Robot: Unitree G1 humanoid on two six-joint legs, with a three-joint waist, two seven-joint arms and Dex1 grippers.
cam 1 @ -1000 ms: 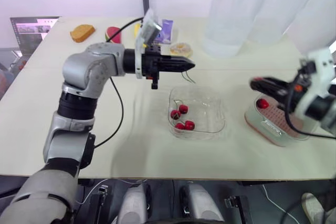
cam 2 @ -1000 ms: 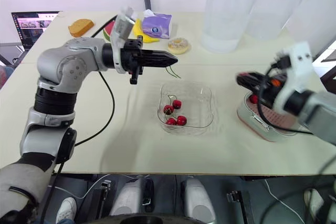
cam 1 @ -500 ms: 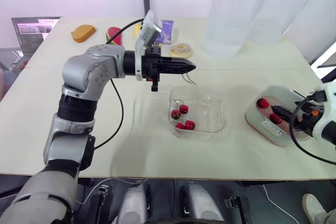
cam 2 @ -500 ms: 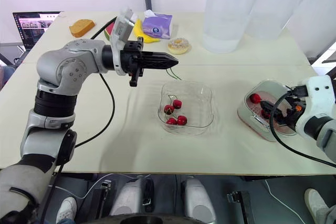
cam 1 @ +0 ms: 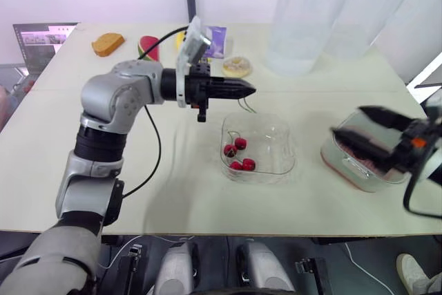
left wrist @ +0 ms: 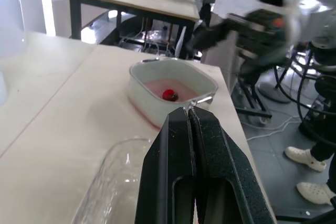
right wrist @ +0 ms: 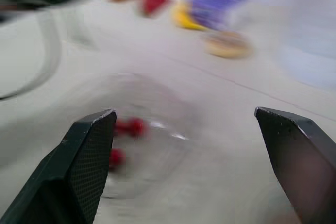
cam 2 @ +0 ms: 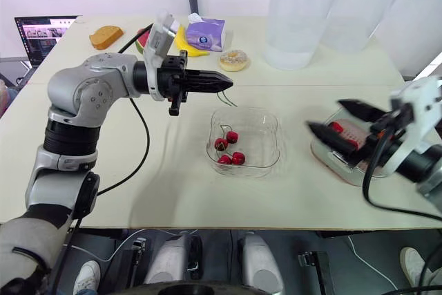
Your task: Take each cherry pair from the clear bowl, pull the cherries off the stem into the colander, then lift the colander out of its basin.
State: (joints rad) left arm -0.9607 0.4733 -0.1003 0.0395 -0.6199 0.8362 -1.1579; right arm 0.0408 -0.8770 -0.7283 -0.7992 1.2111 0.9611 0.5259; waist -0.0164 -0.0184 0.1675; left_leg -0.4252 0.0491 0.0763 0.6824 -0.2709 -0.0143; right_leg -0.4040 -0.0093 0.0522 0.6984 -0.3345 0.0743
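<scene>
Here the bowl (cam 1: pixel 277 144) lies between both arms, the colander (left wrist: pixel 152 88) well apart on its right. The right gripper (cam 2: pixel 326 115), fingers spread wide, hovers over the colander, pointing at the bowl. The left gripper (cam 1: pixel 250 88), pinched on a bare stem (cam 1: pixel 246 105), hangs above the bowl's far rim, nearer the cherries (cam 1: pixel 238 153) inside.

Right pincer (cam 2: pixel 324 114) is spread wide over the bowl-side edge of the basin (cam 2: pixel 331 162). The table (cam 2: pixel 293 170) between it and the clear bowl (cam 2: pixel 266 144) is a bare, open lane. Left pincer (cam 2: pixel 224 83), pinched on a stem (cam 1: pixel 246 105), hangs at the bowl's far rim: cherries (cam 2: pixel 228 148) sit below, while a doughnut (cam 2: pixel 234 59) and tall clear tubs (cam 2: pixel 297 12) crowd the table beyond it.
</scene>
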